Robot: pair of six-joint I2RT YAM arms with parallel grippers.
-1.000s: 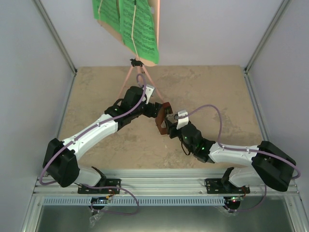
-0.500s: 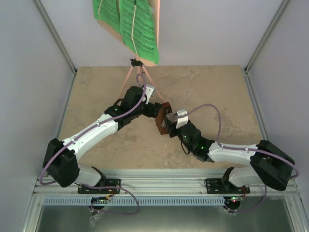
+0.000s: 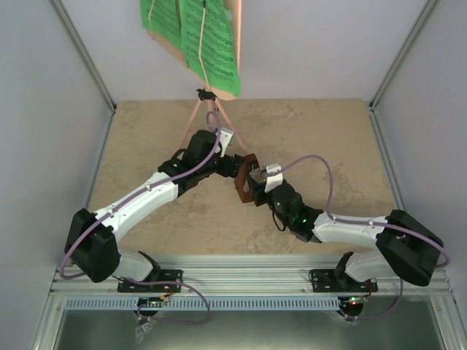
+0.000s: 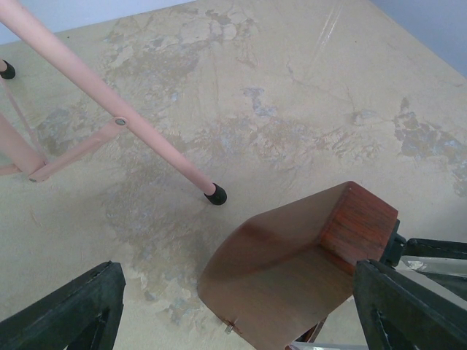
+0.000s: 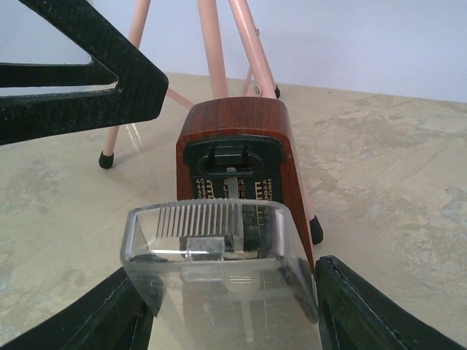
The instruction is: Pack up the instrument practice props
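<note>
A small brown wooden metronome (image 3: 246, 179) is held tilted in the air over the middle of the beige table (image 3: 336, 146), between the two arms. The right gripper (image 5: 230, 277) is closed on a clear cover (image 5: 219, 255) over the lower dial. Only the right wrist view shows the dial, where the tempo numbers 40 and 42 head two columns; the word between them is too small to read. The left gripper (image 4: 237, 277) is spread wide and holds nothing, with the metronome's plain back just ahead of it. Only the overhead view shows the green sheet-music pages (image 3: 204, 36), printed with staves, on the pink music stand (image 3: 208, 117) at the table's far edge.
</note>
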